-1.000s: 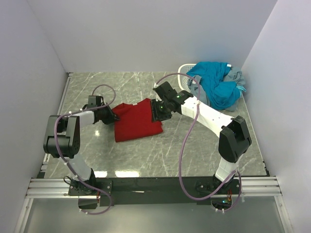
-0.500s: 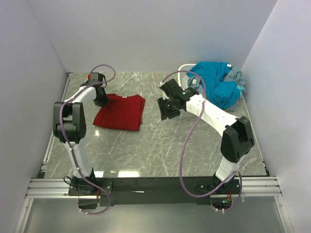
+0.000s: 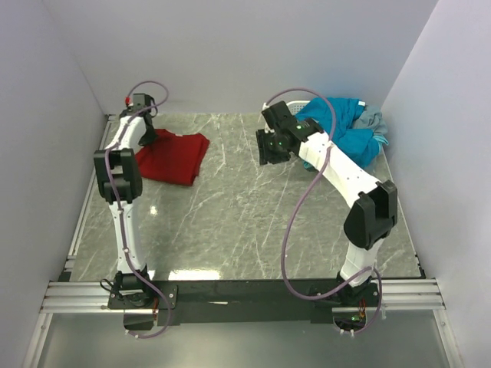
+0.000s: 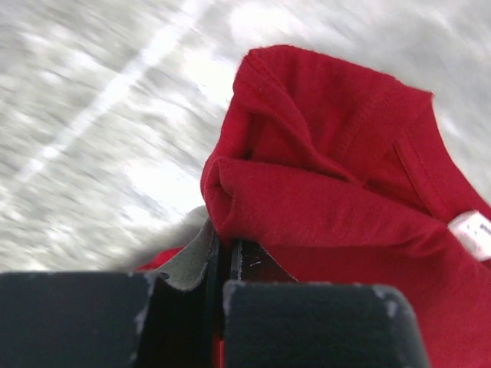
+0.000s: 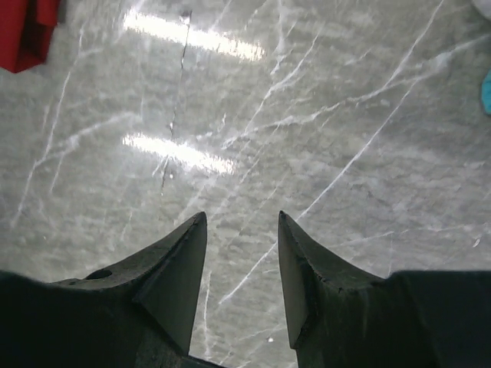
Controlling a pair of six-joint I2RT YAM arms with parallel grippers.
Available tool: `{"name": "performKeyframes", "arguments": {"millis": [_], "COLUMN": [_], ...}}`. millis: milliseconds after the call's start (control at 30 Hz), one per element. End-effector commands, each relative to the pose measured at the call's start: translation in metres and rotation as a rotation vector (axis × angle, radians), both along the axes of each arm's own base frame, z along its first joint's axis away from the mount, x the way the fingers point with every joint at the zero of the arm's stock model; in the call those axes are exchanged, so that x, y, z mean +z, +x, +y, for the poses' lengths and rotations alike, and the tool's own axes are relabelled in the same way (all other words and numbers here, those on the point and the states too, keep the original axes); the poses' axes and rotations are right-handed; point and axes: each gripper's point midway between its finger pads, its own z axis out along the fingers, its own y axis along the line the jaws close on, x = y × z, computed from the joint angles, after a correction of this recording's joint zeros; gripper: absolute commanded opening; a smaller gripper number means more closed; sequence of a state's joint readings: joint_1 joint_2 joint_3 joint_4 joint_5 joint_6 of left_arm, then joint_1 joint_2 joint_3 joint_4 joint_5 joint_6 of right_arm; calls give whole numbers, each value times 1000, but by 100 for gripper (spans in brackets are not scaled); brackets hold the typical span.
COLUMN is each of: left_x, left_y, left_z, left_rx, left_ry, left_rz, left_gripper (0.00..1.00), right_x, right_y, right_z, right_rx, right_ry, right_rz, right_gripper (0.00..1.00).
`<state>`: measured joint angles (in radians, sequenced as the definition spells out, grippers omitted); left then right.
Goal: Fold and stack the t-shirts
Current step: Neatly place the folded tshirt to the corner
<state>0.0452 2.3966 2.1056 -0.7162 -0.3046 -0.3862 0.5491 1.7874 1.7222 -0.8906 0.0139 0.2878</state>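
Step in hand, as I read it: parking the red t-shirt (image 3: 173,157) as the base of the stack; it lies on the table (image 3: 253,222) well apart from the teal-and-grey pile (image 3: 345,130), off to the pile's left and about level with it.

Your left pincer (image 4: 222,257) is clamped narrow on a bunched fold of the red cloth, on the side farthest from the pile; the white neck label (image 4: 474,234) shows near the grip, so you're likely holding close to the collar; the shirt looks roughly folded, but the gripped edge is rumpled; can't tell from above whether the layers sit square.

Your right pincer (image 5: 242,218) stands wide with nothing in it; it hangs over bare table near the pile, on the side facing the red shirt.

Next, in my view: lay the gripped edge flat, let go, lift the left arm straight up so the cloth doesn't drag; then send the right pincer into the pile for one shirt only; teal and grey look tangled there, so a second may ride along; go for a top edge.
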Motion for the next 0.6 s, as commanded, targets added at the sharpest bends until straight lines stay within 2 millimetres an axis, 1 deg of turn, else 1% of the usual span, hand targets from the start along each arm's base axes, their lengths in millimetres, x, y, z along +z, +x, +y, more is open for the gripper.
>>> {"name": "performKeyframes", "arguments": {"millis": [0,33,67,167,200,333,367,400,433,467,567], "left_x": [33,36,39,45,48,55,56,55,49,53,48], "left_y": [13,19,20,31,33,49,53,57,60,65,73], "left_z": [50,55,66,81,88,102,109,108,109,112,105], "left_rx": [111,122,144,177,187,196,210,203,204,202,166], "left_ry": [25,16,11,-5,-9,-31,-44,-67,-77,-84,-119], "left_rz": [-98,-134,-152,-210,-226,-297,-319,-331,-331,-355,-372], "left_gripper": [0,0,0,0,0,0,0,0,0,0,0], "right_x": [12,8,9,5,3,1,1,0,0,-1,-2], "right_y": [15,17,18,20,20,26,26,28,29,29,32], "right_z": [-4,-3,-2,5,5,4,4,6,5,4,5], "right_rx": [-56,-61,-68,-74,-74,-78,-77,-75,-76,-75,-69], "right_ry": [-19,-19,-11,13,6,-20,-21,-23,-26,-37,-41], "right_rz": [-22,-14,-12,11,21,34,39,38,40,42,44], "right_gripper": [49,50,49,49,49,49,49,49,49,49,50]}}
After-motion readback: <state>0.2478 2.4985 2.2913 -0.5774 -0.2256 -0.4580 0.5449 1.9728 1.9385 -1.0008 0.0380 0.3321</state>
